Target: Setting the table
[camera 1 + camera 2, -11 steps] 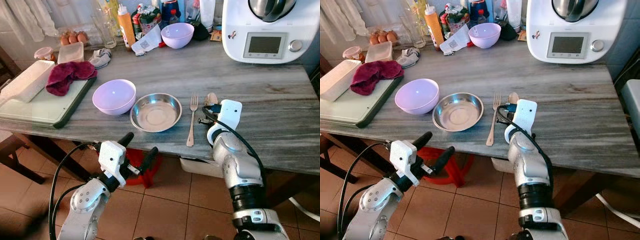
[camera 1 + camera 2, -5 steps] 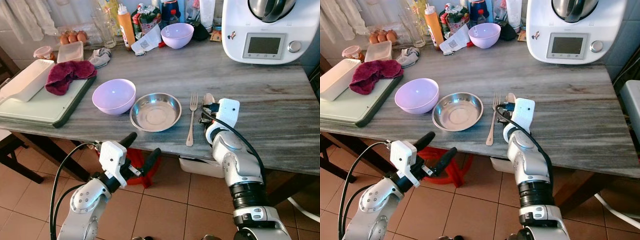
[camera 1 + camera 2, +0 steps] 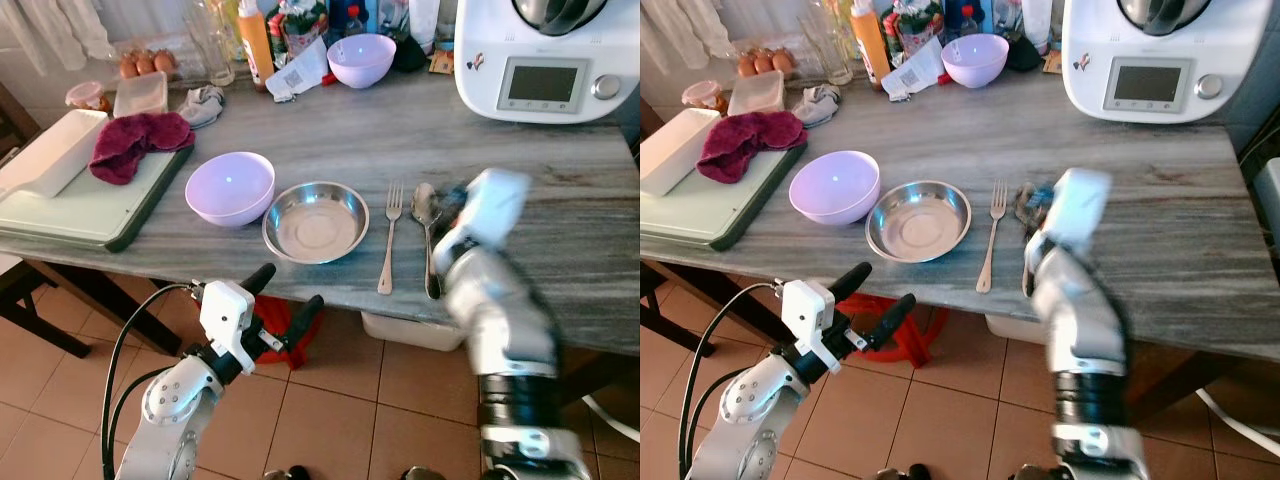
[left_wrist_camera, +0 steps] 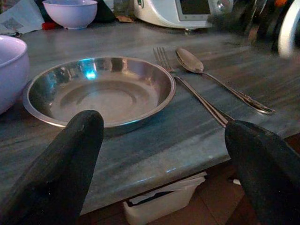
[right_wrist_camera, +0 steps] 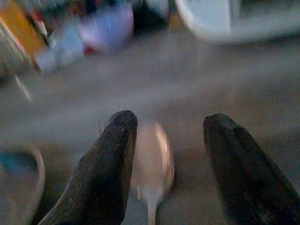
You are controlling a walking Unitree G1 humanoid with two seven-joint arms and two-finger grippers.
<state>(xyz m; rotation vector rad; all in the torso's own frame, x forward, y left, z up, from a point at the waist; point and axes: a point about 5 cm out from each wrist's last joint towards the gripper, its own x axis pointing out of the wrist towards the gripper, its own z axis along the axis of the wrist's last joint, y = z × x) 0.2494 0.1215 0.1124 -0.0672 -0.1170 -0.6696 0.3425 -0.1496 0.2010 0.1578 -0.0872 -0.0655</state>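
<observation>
On the table's near edge the spoon (image 3: 424, 222) lay flat beside the fork (image 3: 388, 237), right of the steel bowl (image 3: 315, 221). The right gripper (image 5: 164, 154) hovered just above it, fingers parted and empty; lifting straight clear, without nudging the handle, seemed wise.

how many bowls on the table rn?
3. A lilac bowl near the table's front edge, a steel bowl just to its right beside the fork, and a second lilac bowl at the back among the clutter, which could hide more.
</observation>
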